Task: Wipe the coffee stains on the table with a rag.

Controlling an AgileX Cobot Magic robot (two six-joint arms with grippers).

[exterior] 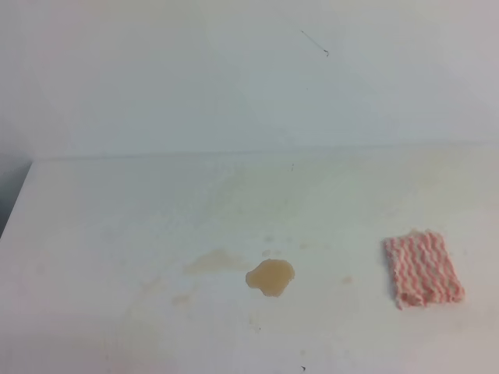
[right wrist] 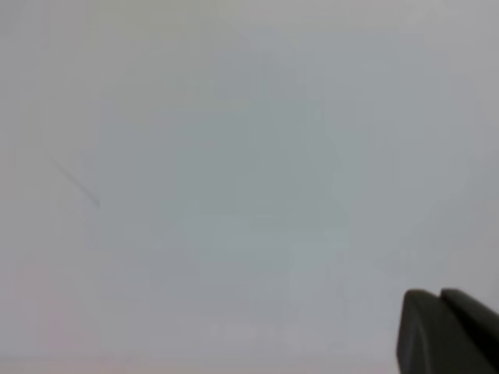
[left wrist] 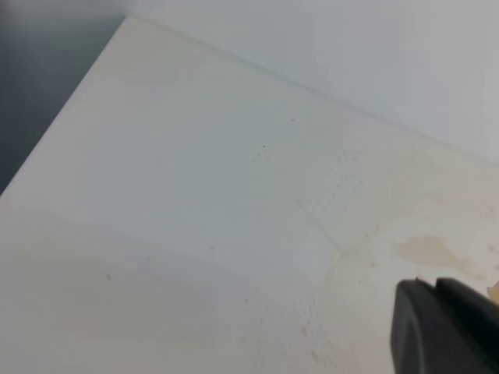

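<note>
Nothing's started yet: right gripper clenched empty, left gripper can't tell, rag untouched far from both, so next means reaching it before the stains.

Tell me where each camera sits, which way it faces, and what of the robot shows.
Exterior high: above the front, looking down on the table, the coffee stains and the rag; no robot part shows.
Left wrist: on the left arm, angled across the table's left corner; left claw tip at lower right.
Right wrist: faces a blank pale surface; right claw tip shows.
Shared: exterior and left wrist both see the pale smear.
</note>
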